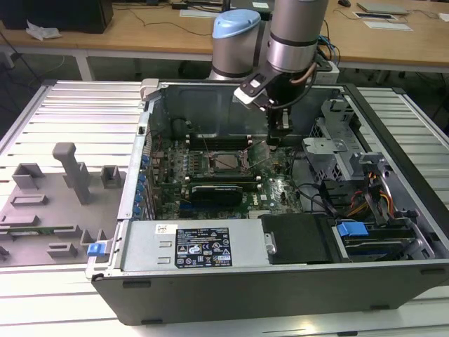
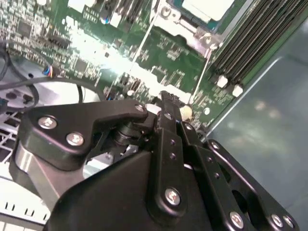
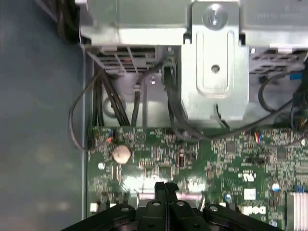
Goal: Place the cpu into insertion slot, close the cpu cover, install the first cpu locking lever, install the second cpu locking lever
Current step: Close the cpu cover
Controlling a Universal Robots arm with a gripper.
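Well, your black two-fingered gripper [image 1: 283,126] hangs inside the open computer case, low over the green circuit board [image 3: 216,154] and near the small square insertion slot [image 1: 226,161], on the exterior view's right of it. In both wrist views its fingertips [image 3: 160,188] are pressed together with nothing visible between them. That makes a narrow tip, which I judge suits nudging a thin wire better than carrying a chip. The cpu [image 2: 207,6], a small flat square chip with a pale silver-grey top, appears to sit in the slot. The thin silver metal cpu cover [image 2: 185,30] lies framed around it, though you cannot tell from these views whether that cover is fully down. Two slim wire locking levers slant away from the socket's corners — the far wire lever [image 2: 142,41] and the near wire lever [image 2: 202,74] — and both look unlatched. The far one runs close to your fingertips, so the levers seem to be the work in hand.
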